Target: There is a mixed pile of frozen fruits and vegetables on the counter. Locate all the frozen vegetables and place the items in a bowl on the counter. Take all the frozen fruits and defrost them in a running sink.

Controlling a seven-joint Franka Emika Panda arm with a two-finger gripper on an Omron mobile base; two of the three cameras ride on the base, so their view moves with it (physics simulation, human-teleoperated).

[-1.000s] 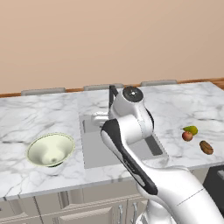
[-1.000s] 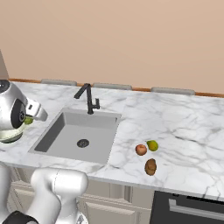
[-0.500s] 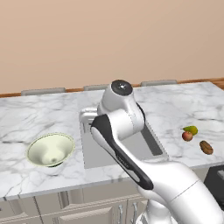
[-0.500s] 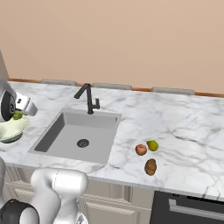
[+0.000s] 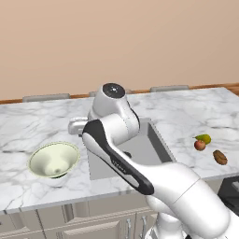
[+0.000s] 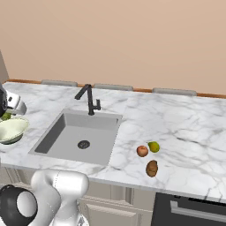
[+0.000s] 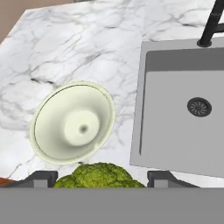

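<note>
White marble bench (image 5: 28, 126) is carrying the pale bowl (image 7: 73, 123) left of the grey sink (image 6: 79, 136). Seen from the hand camera, the gripper (image 7: 99, 178) is clasping the green broccoli floret (image 7: 99, 176) just beside the bowl's rim. Right of the sink, red apple (image 6: 142, 151), yellow-green fruit (image 6: 153, 146) and brown lump (image 6: 152, 168) are lying close together.

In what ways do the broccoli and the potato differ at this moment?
The broccoli is green and bumpy; the potato is brown, smooth and oblong. The broccoli sits between the fingers of the claw, above the counter near the bowl; the potato lies on the counter, right of the sink, beside the apple and the pear. Neither is in the bowl yet.
</note>
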